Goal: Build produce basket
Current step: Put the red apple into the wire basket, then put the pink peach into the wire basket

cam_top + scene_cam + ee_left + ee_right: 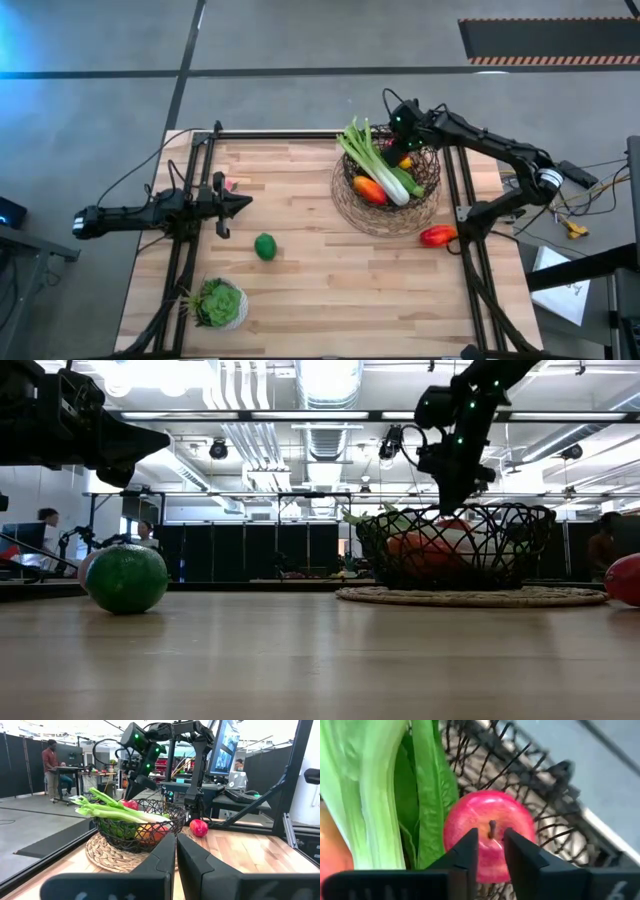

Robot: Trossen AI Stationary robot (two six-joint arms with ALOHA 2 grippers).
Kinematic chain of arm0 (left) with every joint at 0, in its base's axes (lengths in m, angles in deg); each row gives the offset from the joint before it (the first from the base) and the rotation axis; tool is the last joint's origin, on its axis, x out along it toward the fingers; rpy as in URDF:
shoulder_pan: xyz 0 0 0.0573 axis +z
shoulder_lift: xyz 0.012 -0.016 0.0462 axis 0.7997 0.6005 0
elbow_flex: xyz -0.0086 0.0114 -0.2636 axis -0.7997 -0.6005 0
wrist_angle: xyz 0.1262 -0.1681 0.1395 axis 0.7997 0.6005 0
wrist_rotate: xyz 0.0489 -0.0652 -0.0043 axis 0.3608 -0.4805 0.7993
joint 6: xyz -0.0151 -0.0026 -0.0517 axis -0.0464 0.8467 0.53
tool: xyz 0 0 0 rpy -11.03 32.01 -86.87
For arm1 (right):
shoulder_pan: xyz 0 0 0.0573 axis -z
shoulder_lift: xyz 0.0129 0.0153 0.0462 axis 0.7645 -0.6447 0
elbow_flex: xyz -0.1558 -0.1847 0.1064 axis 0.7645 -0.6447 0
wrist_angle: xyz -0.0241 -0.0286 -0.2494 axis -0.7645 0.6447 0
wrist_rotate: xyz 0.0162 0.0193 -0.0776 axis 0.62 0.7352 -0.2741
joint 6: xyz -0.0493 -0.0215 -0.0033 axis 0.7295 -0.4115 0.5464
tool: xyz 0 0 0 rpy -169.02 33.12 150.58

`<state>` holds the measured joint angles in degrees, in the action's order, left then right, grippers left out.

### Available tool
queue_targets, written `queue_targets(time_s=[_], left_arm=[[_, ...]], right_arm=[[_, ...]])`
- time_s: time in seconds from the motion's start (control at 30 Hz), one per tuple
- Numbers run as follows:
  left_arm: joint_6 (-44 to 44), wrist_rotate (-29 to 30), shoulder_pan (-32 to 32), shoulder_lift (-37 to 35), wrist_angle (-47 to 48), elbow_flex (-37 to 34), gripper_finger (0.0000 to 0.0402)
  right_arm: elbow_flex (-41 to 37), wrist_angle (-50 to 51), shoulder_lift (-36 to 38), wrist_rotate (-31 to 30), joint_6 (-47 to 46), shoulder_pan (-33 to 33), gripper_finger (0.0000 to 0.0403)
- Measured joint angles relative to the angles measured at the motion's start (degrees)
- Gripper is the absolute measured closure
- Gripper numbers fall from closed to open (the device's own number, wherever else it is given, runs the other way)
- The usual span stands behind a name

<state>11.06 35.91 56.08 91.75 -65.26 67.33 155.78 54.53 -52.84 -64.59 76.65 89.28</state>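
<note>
The dark wire basket (432,205) stands on a round woven mat at the table's far right. In it lie green leafy stalks (376,160), an orange-red piece (368,189) and a red apple (490,837). My right gripper (491,845) points down into the basket's far side, narrowly open. One finger stands on each side of the apple's stem (491,827). A green lime (265,246) rests on the table's middle left, and a red piece (437,236) lies beside the mat. My left gripper (245,203) hovers shut, level, above the left of the table. My right gripper comes at the apple from above, with its fingertips (472,840) close over the apple's top on both sides of the stem. The stem stands free in the gap. Whether the tips touch the apple's skin, I cannot tell. The apple lies in the basket against the stalks.
A small spiky green plant in a white pot (220,304) stands at the near left corner. Black frame rails (190,230) run along the table's left and right sides. Bare wood lies between the lime and the basket. People stand in the room beyond the table.
</note>
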Motion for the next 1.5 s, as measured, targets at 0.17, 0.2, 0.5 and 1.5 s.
queue_targets(time_s=[0.17, 0.2, 0.5, 1.5], left_arm=[[0.0, 0.0, 0.0, 0.0, 0.0, 0.0, 0.0402], [0.0, 0.0, 0.0, 0.0, 0.0, 0.0, 0.0402], [0.0, 0.0, 0.0, 0.0, 0.0, 0.0, 0.0402], [10.1, 0.9, 0.0, 3.7, -9.5, 2.6, 0.0402]], right_arm=[[0.5, 0.3, 4.1, -3.3, 1.9, -0.2, 0.0279], [0.2, 0.2, 5.2, -3.5, 1.7, -0.4, 0.0273], [-10.0, -5.6, 18.2, -5.1, -6.2, -15.8, 0.0277], [-34.8, -65.9, -10.4, -41.9, -22.3, -80.6, 0.0344]])
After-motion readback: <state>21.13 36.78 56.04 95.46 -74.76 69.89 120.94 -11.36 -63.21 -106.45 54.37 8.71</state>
